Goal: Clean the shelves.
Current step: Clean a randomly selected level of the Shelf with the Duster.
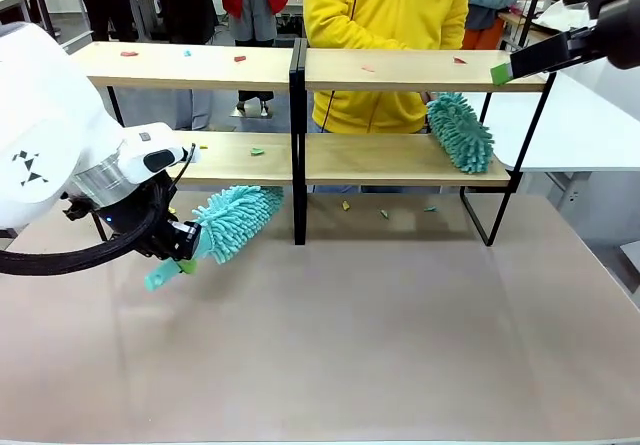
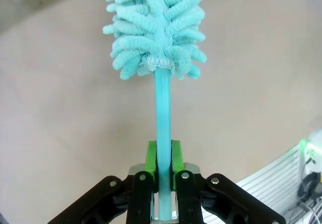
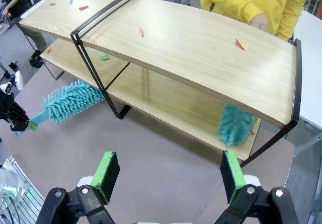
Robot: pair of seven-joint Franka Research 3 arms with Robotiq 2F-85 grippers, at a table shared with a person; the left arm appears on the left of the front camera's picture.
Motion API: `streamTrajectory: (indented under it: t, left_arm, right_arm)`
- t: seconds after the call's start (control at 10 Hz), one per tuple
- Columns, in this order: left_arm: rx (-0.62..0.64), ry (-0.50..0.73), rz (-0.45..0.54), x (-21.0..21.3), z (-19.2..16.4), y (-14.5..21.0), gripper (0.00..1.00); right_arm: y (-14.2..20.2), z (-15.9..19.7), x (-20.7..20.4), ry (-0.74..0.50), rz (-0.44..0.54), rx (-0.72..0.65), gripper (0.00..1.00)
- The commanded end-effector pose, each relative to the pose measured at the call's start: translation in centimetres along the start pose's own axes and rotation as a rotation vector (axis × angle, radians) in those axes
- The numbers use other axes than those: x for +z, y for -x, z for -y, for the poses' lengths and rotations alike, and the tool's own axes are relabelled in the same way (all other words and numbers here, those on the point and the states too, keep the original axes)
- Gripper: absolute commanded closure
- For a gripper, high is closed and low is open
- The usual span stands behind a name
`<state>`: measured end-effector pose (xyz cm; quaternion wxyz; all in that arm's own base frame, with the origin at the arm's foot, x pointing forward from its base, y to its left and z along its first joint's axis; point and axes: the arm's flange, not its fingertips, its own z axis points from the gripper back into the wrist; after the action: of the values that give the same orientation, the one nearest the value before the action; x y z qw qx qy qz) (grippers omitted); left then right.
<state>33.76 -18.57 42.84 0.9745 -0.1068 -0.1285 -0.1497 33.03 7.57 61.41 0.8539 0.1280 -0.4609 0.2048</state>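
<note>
Shelves [image 1: 400, 68] at the far side of the tan table [image 1: 350, 345], long side toward the robot, black centre post between the two halves. Left gripper [image 1: 187, 261] low at the left, above the table and in front of the shelves. In the left wrist view, green pads [image 2: 150, 157] pressed tight on the thin teal handle of a duster [image 2: 156, 22], nothing else between them. Fluffy teal head of that duster angled up and rightward toward the left half of the lower board, tip at the board's front edge near the centre post; contact with the wood not possible to tell. Right gripper [image 1: 503, 73] high at the right, just beside the right end of the top board; seen from its own wrist, jaws wide apart and empty. Second teal duster [image 1: 460, 132] leaning on the right half of the lower board, near the end frame. Small paper scraps [image 1: 240, 59], red, teal and green, scattered on both boards, a few more on the table under the lower board. Person in a yellow top [image 1: 385, 15] close behind the shelves, one hand [image 3: 259, 21] at the far edge of the top board.
</note>
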Motion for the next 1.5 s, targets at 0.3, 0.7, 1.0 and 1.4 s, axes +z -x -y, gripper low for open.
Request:
streamTrajectory:
  t: [0.3,0.7,1.0,1.4]
  left_arm:
    - [0.157,-0.087,0.17,-4.8,0.9,-1.8,0.87]
    - [0.227,-0.193,0.196,-7.5,-0.2,-2.7,0.87]
    - [0.196,-0.201,0.121,-8.7,-1.0,-2.9,0.87]
    - [0.132,-0.18,0.048,-9.1,-1.4,-2.7,0.87]
  right_arm:
    - [-0.1,0.1,0.0,-0.001,0.0,0.0,0.0]
    - [-0.1,0.1,0.0,-0.001,0.0,0.0,0.0]
    - [-0.1,0.1,0.0,-0.001,0.0,0.0,0.0]
    - [-0.1,0.1,0.0,-0.001,0.0,0.0,0.0]
